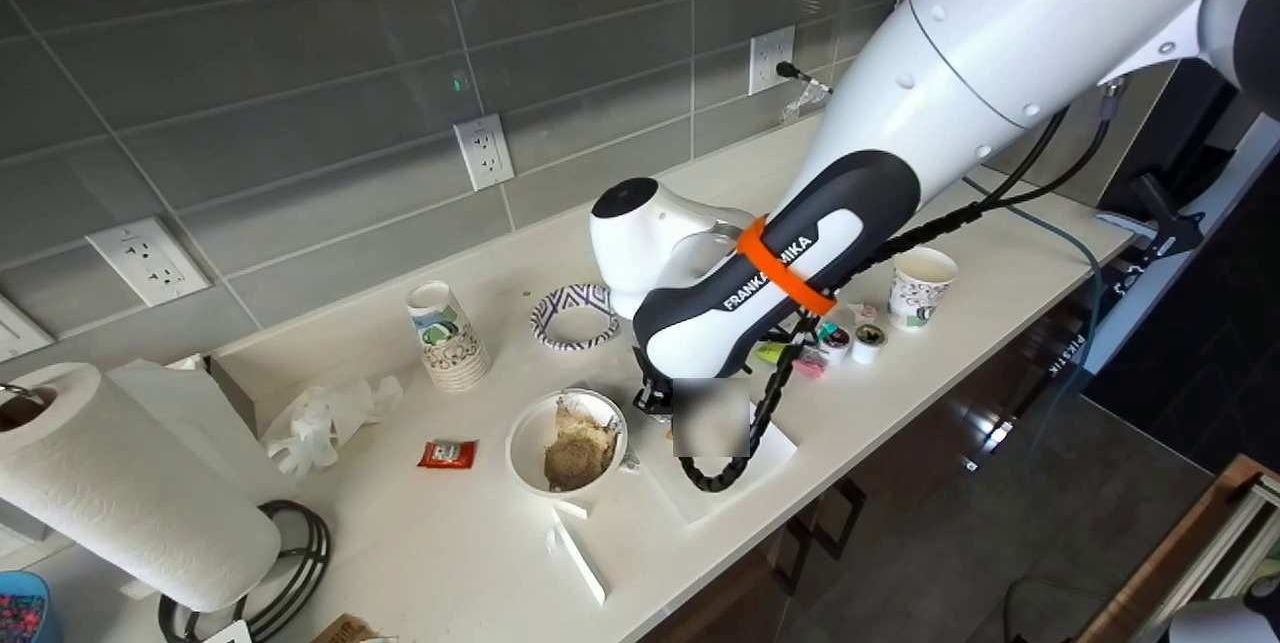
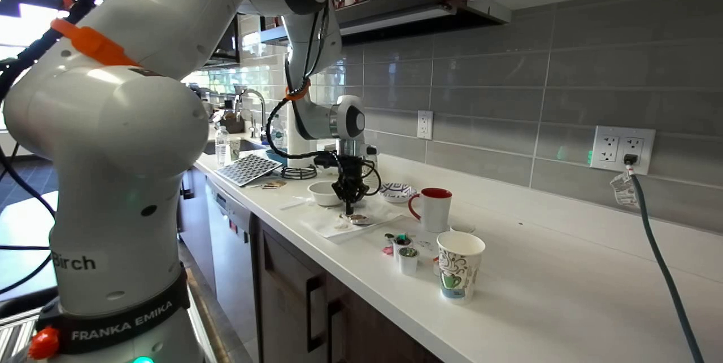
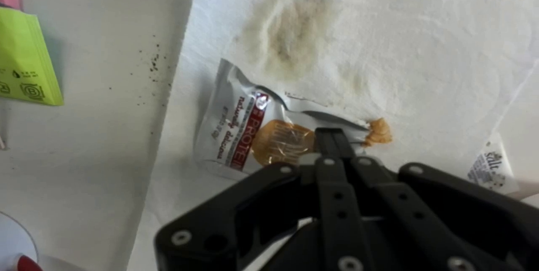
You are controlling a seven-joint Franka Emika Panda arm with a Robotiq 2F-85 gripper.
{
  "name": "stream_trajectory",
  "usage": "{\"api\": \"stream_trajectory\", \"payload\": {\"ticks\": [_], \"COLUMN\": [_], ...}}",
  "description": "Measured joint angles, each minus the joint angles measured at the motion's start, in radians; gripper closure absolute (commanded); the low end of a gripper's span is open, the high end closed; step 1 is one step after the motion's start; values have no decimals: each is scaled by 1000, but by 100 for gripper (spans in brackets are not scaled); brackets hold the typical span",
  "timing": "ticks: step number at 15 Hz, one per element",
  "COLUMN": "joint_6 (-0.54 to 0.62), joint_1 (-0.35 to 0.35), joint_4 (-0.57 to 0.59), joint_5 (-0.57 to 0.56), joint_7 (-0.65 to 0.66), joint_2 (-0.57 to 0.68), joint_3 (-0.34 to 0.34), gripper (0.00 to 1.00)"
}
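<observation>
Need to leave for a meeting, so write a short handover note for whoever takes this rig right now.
The black two-fingered hand is shut, over the shiny silver-and-red foil-like packet near its open end; grip or contact is unclear.
Things: the packet lies on a flat white paper towel; a round white bowl stands nearby.
Done: packet open, an orange-brown paste-like blob at its mouth; crumbly tan-and-brown contents in the bowl.
Left: packet not lifted off the towel; how much remains inside it is hidden.
</observation>
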Motion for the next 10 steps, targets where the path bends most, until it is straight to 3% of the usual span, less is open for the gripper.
{"api": "stream_trajectory", "payload": {"ticks": [10], "joint_6": [0], "joint_1": [-2], "joint_4": [-17], "joint_5": [3], "joint_7": [19], "joint_2": [2], "joint_3": [-9], "gripper": [100]}}
